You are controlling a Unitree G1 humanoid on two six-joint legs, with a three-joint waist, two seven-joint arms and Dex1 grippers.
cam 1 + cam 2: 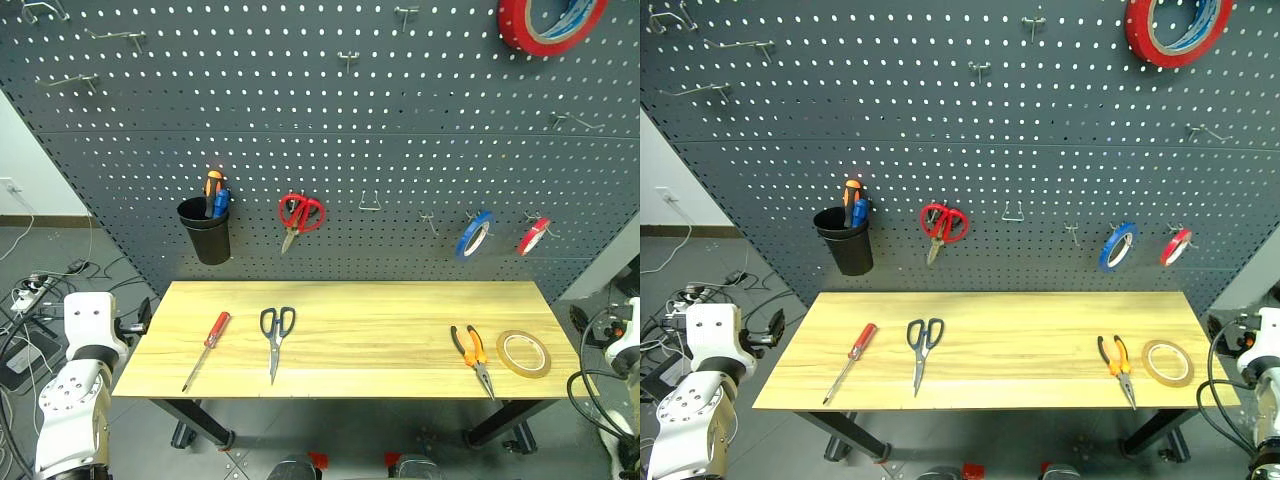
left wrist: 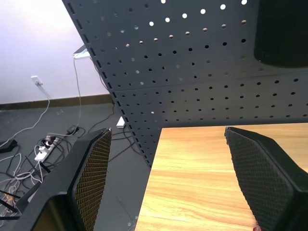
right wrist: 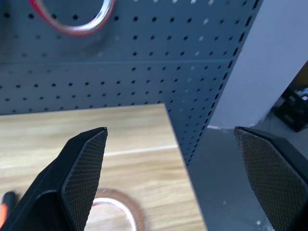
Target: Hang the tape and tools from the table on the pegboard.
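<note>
Lying flat near the table's (image 1: pixel 350 300) right end, the tape (image 1: pixel 524 353) sits just ahead of the right gripper (image 3: pixel 171 159), whose fingers gape wide and empty. Pliers (image 1: pixel 472 355) lie just beside it; the left gripper (image 2: pixel 166 163), also wide, is far off.

Four tape rolls (image 1: pixel 479 234), two scissors (image 1: pixel 277 332)

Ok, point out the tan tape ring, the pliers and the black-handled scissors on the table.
tan tape ring (image 1: pixel 524 354), left eye view, on the ring's band
pliers (image 1: pixel 470 347), left eye view, on the orange handles
black-handled scissors (image 1: pixel 277 323), left eye view, on the handle loops
</note>
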